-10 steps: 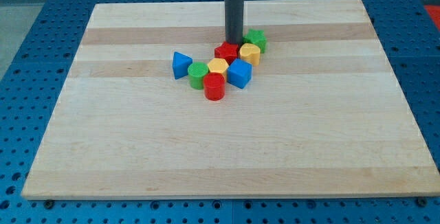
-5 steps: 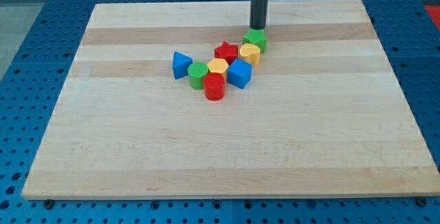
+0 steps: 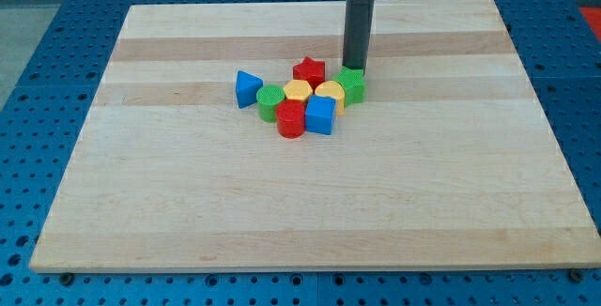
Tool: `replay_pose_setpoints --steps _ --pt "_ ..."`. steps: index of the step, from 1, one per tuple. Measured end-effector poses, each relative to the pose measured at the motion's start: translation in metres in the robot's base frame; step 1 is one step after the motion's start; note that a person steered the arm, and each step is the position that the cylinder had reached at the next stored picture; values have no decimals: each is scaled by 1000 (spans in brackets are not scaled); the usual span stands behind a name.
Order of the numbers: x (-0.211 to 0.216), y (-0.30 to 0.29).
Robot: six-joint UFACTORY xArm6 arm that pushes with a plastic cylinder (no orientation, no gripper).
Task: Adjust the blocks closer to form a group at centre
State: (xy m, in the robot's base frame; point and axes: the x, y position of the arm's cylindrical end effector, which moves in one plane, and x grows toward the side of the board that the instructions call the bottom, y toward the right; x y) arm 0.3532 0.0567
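Several blocks sit bunched near the board's middle. A blue triangle (image 3: 248, 89) is leftmost, slightly apart. A green cylinder (image 3: 270, 103), a red cylinder (image 3: 291, 118), a yellow block (image 3: 298, 91), a red star (image 3: 308, 70), a blue cube (image 3: 320, 114), a yellow block (image 3: 330, 93) and a green block (image 3: 351, 85) touch one another. My tip (image 3: 354, 67) rests against the top edge of the green block, at the group's upper right.
The wooden board (image 3: 310, 203) lies on a blue perforated table (image 3: 38, 62). The rod's mount shows at the view's top.
My tip moved from the red star to the right, then toward the view's bottom, pushing the green block, right yellow block and blue cube down-left into the group.
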Motion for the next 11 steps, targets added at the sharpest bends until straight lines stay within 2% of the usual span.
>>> replay_pose_setpoints --steps 1,2,3,4,5,6,8,10,11 --pt "-33 -5" --pt "-104 -45" --pt "-96 -85" --pt "-19 -150" --pt "7 -178" --pt "7 -188" --pt "67 -196" --pt "13 -158" --pt "13 -158"
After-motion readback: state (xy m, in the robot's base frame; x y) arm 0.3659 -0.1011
